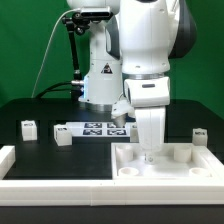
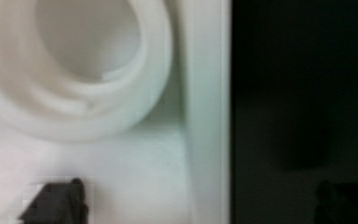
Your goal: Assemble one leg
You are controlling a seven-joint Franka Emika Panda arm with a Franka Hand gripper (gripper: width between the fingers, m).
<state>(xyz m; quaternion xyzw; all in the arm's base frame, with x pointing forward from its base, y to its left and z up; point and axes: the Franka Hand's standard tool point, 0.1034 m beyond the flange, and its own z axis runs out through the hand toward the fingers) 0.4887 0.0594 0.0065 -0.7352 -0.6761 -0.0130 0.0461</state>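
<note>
My gripper (image 1: 148, 154) points straight down over the large white tray-shaped piece (image 1: 175, 176) at the front, close to its surface near a round socket. In the wrist view the gripper (image 2: 199, 203) is open, its dark fingertips (image 2: 55, 200) wide apart with the tray-shaped piece's side wall between them. Below it are the piece's white surface (image 2: 167, 150), a round ringed socket (image 2: 78, 60) and the black table. Four small white legs with tags stand on the table: one (image 1: 29, 127) at the exterior view's left, one (image 1: 63, 135) beside it, one partly hidden behind the gripper, and one (image 1: 198, 134) at the right.
The marker board (image 1: 95, 128) lies flat behind the tray-shaped piece, in front of the robot base (image 1: 100, 80). A white raised edge (image 1: 12, 158) runs along the front left. The tabletop is black cloth.
</note>
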